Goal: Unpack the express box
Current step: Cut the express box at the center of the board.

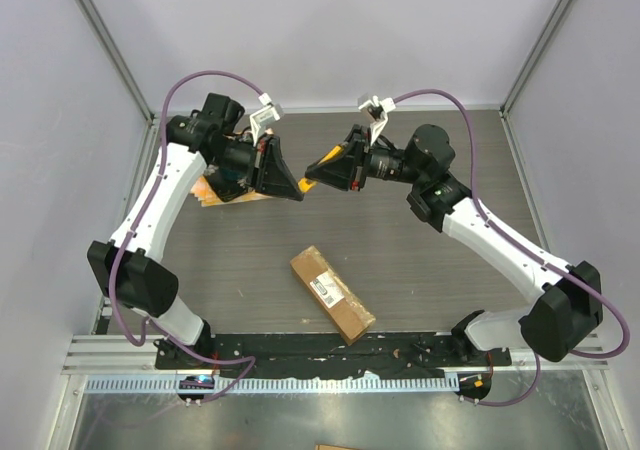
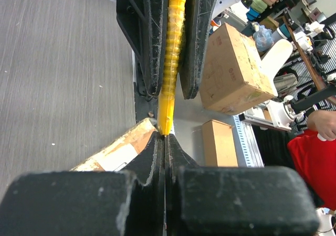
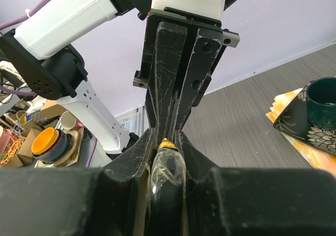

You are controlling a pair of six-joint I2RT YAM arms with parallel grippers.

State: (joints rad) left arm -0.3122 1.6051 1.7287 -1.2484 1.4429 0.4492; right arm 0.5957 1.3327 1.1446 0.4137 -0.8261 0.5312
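The express box (image 1: 332, 292), brown cardboard with a white label, lies flat on the table near the front, apart from both arms. One corner of it shows behind my left fingers (image 2: 118, 152). Above the middle of the table my two grippers meet tip to tip on a yellow ribbed cutter (image 1: 308, 183). My left gripper (image 1: 298, 194) (image 2: 165, 136) is shut on the cutter's thin end (image 2: 169, 63). My right gripper (image 1: 316, 170) (image 3: 167, 141) has both fingers pressed against the cutter's body (image 3: 168, 165), which has a yellow tip and a clear and dark casing.
A dark dish on orange cloth (image 1: 215, 190) (image 3: 310, 115) sits at the back left, under my left arm. Purple walls close off the back and both sides. Off the table, beyond the front rail, stand other cardboard boxes (image 2: 236, 71).
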